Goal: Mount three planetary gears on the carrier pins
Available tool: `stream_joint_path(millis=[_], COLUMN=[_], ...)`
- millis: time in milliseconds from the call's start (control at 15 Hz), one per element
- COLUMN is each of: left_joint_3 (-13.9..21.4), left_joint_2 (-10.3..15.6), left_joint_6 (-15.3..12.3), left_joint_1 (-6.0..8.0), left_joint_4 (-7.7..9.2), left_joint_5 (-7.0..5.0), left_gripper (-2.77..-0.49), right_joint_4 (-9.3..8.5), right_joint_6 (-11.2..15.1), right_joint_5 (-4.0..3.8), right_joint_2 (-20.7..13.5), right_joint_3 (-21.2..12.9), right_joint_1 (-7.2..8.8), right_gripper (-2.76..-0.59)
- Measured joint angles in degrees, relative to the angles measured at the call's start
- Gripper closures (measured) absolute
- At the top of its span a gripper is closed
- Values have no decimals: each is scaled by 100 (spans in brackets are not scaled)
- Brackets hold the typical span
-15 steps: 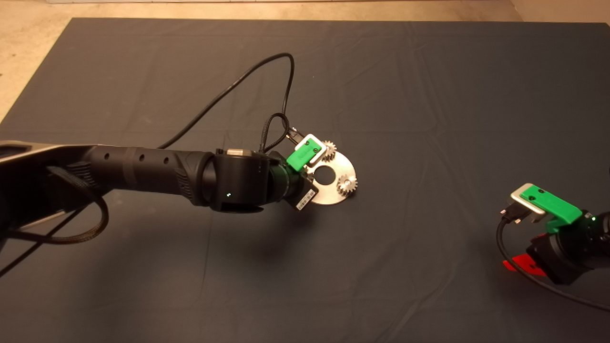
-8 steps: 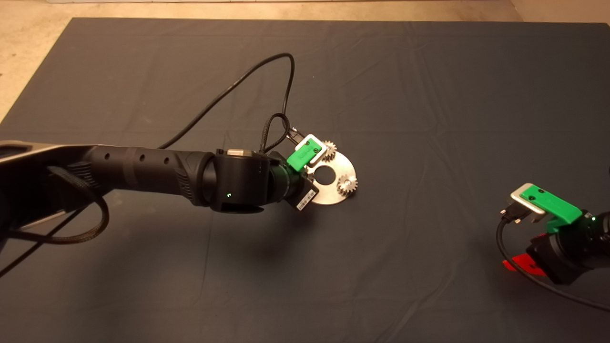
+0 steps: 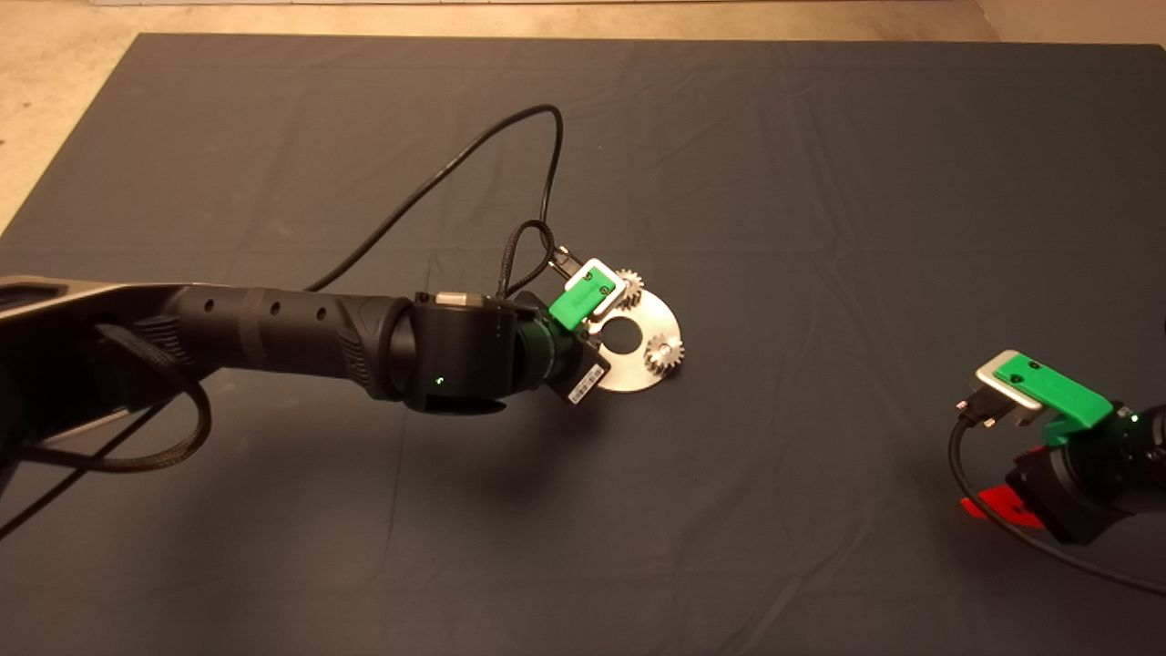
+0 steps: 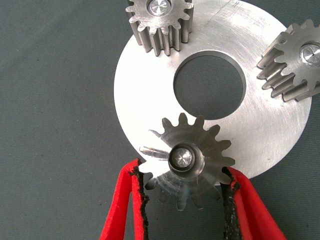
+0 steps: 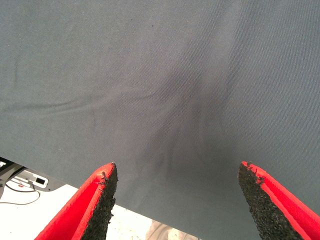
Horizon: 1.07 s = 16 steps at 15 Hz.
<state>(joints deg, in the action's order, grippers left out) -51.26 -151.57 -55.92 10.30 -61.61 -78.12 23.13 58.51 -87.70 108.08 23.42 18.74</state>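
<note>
Gear [image 4: 187,160] is held over its pin, between the left tool's [image 4: 186,200] narrowly parted pads.

The left arm is stretched in from the left edge with the left gripper [image 4: 184,187] lowered near mid-mat, its pads seemingly just touching something between them, while the right gripper [image 5: 177,200] is held part open at the lower right edge.
</note>
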Motion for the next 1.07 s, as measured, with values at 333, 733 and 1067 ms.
stream_joint_path(millis=[333,733,1067], left_joint_3=[0,0,1], left_joint_2=[0,2,13], left_joint_6=[0,-6,-9], left_joint_1=[-30,-30,-28], left_joint_4=[-12,-12,-13], left_joint_5=[-1,0,-2], left_gripper=[-66,-83,-111], right_joint_4=[0,0,0], right_joint_6=[0,0,0], right_joint_5=[-1,0,0], right_joint_2=[0,0,0], right_joint_3=[0,0,0], right_joint_1=[0,-2,0], right_gripper=[-178,-178,-178])
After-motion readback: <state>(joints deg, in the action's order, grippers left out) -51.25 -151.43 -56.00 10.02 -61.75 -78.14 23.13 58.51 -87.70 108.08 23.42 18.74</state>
